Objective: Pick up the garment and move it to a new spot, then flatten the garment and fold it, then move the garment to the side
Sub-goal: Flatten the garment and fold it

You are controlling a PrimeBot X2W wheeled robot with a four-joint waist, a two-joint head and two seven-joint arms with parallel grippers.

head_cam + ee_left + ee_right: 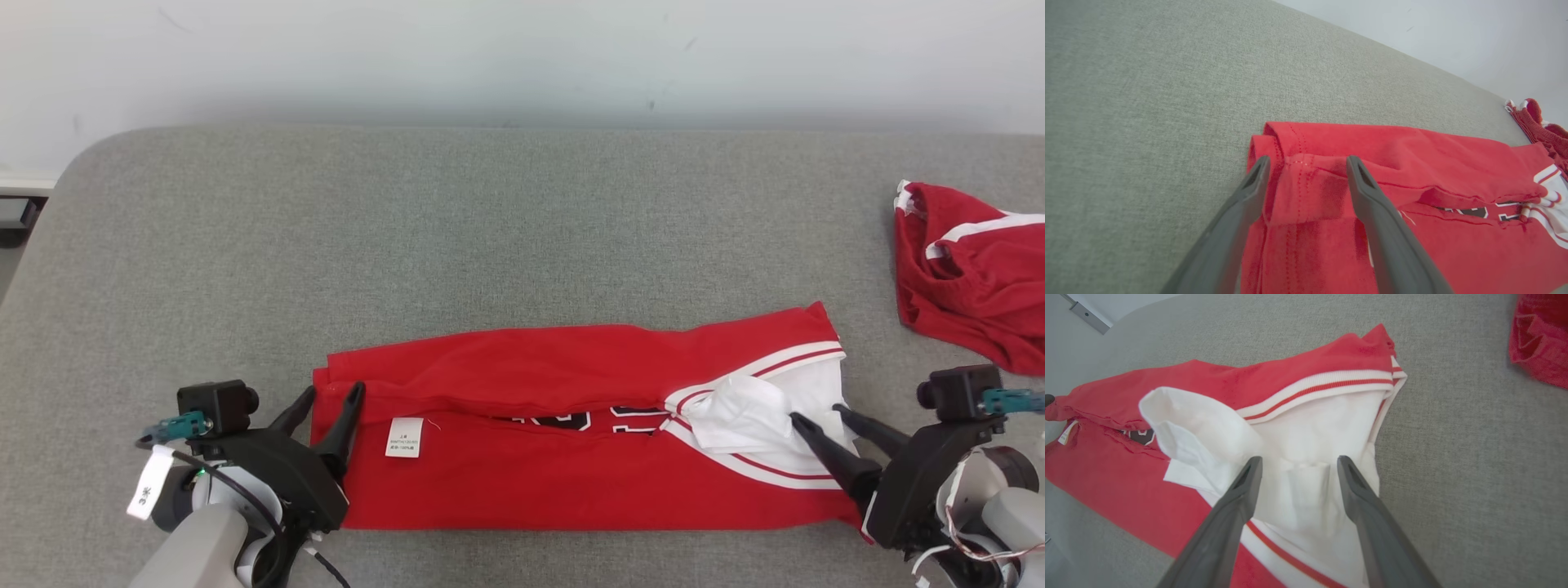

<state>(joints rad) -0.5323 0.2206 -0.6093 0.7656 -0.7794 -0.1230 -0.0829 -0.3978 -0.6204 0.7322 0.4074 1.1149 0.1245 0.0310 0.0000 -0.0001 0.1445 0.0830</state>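
At opposite ends of the red garment, left tool and right tool, each with fingers apart, empty.

Grey fabric-covered surface in front of me, rounded corner at far left. Red garment lies flat on it nr my edge, folded into long strip, white/red trim at my right end, white label showing. 2nd red garment crumpled at far right, well apart from 1st.

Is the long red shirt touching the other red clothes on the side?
Apart. The head view shows bare grey surface between the long red shirt and the crumpled red garment.
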